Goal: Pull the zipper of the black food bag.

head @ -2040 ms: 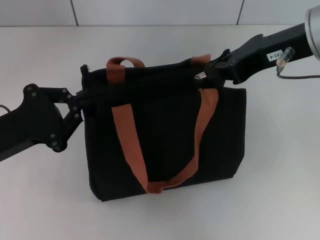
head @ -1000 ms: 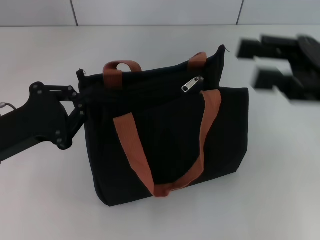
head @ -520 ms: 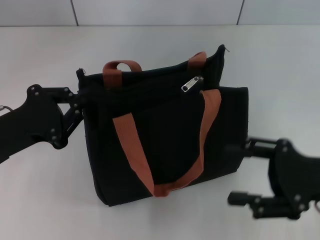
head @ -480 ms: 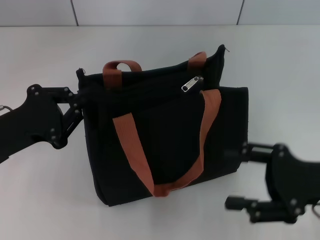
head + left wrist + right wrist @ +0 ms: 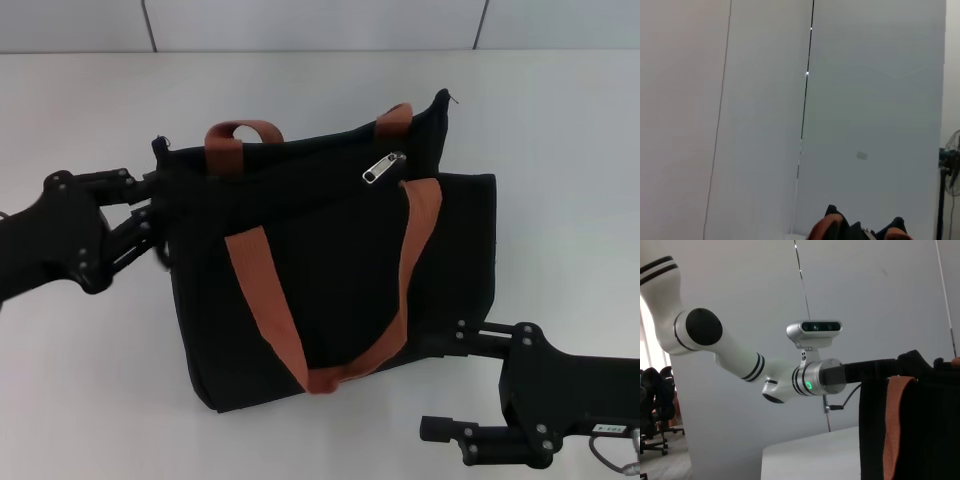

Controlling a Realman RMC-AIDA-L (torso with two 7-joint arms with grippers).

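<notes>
The black food bag [image 5: 330, 270] lies on the white table with its two brown-orange handles [image 5: 405, 260] across its side. The silver zipper pull [image 5: 384, 167] lies free on the track near the bag's far right top corner, and nothing holds it. My left gripper [image 5: 155, 215] is against the bag's left end. My right gripper [image 5: 440, 385] is open and empty at the front right, its upper finger by the bag's lower right edge. The right wrist view shows the bag [image 5: 925, 435] and my left arm [image 5: 810, 377] reaching its top corner.
The white table [image 5: 560, 150] runs to a grey tiled wall at the back. The left wrist view shows mostly wall, with the bag's top [image 5: 860, 231] at the lower edge. Office chairs [image 5: 652, 415] stand far off in the right wrist view.
My right arm let go of the zipper pull and swung from the bag's far right top down to the front right. My left gripper shifted slightly left. The bag stayed put.
</notes>
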